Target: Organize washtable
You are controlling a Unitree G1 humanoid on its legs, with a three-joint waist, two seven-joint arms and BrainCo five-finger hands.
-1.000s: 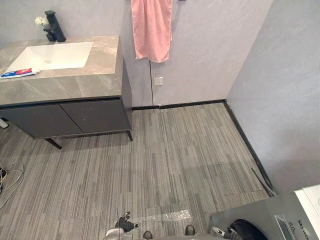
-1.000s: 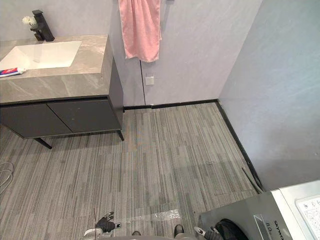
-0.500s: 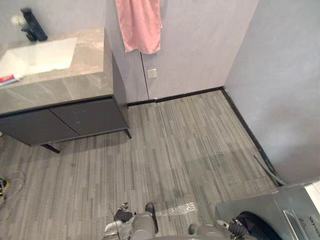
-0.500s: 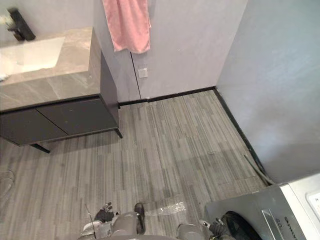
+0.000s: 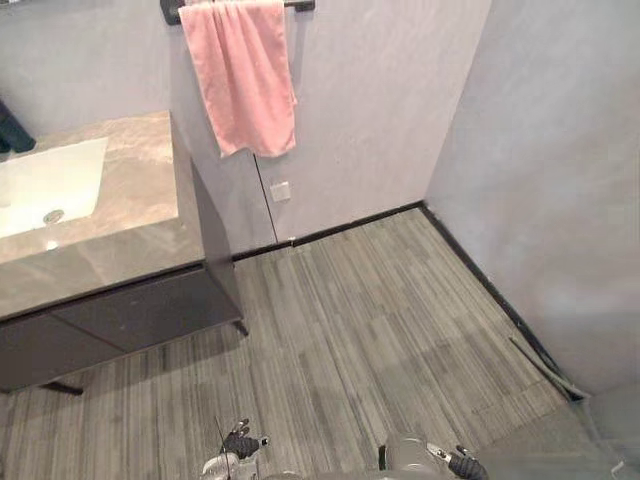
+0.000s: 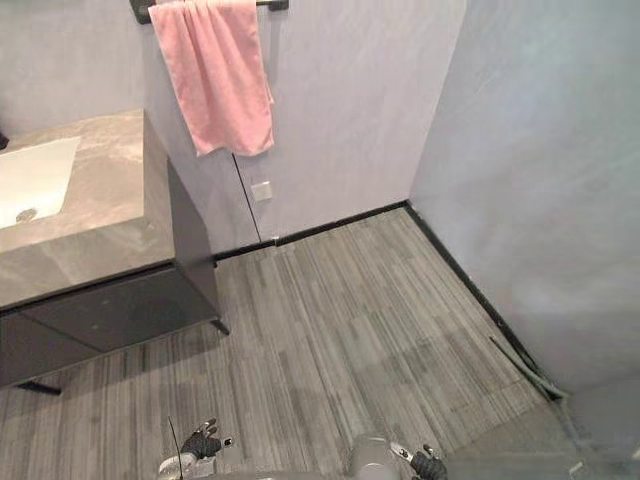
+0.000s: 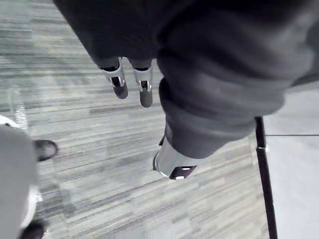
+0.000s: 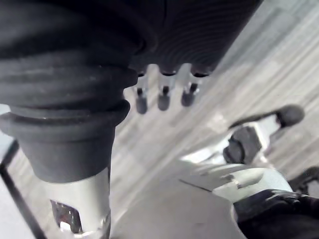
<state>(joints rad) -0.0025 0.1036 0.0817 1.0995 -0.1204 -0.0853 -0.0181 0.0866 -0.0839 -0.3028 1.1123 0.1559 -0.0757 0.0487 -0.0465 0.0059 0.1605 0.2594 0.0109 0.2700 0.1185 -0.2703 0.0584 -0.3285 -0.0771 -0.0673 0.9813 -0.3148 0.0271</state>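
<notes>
Left eye view
Washtable: the washtable [image 5: 110, 240] sits at 9 o'clock, against the back wall, with a stone-look top.
Sink: a white sink [image 5: 40, 185] is sunk into the top, toward 9 o'clock of the slab.
Cabinet: the dark cabinet [image 5: 130, 315] hangs under the top, doors closed.
Towel: a pink towel [image 5: 240, 75] is draped over a dark rail [image 5: 170, 10] at 11 o'clock, just beside the washtable's end.
Socket: a white socket [image 5: 280, 191] is on the wall below the towel.
Floor: the grey striped floor [image 5: 380, 320] runs from the centre to 5 o'clock, edged by a black skirting [image 5: 350, 222].
Left hand: the left hand [image 5: 235, 445] is low at 7 o'clock, well apart from the washtable.
Right hand: the right hand [image 5: 465, 465] is low at 5 o'clock.

Right eye view
Washtable: at 9 o'clock, towel at 11 o'clock.
Hands: left hand at 7 o'clock, right hand at 5 o'clock, both over the floor.

Left wrist view
Left hand: released. Its fingers [image 7: 119, 82] hang straight and relaxed, and the thumb [image 7: 172, 164] stands apart. It holds nothing.
Beyond: floor past the fingertips, skirting along the wall.

Right wrist view
Right hand: released. Its fingers [image 8: 163, 97] are straight in a row, and the thumb [image 8: 79, 209] is apart from them. It grasps nothing.
Beyond: floor past the fingertips.
</notes>
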